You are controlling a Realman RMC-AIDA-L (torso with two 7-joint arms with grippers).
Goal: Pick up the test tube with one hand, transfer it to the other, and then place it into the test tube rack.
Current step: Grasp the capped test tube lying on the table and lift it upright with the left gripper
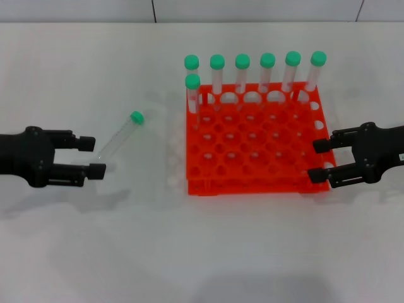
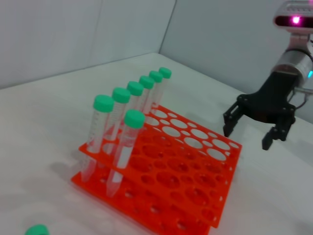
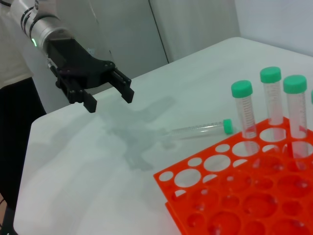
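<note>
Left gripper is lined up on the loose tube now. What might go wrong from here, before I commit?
The test tube lies flat and angled on the table, so the open left gripper closing off-axis may roll it away. Seven standing tubes crowd the test tube rack's far side; insertion there might knock one. The open right gripper hovers at the rack's edge and may bump it.
</note>
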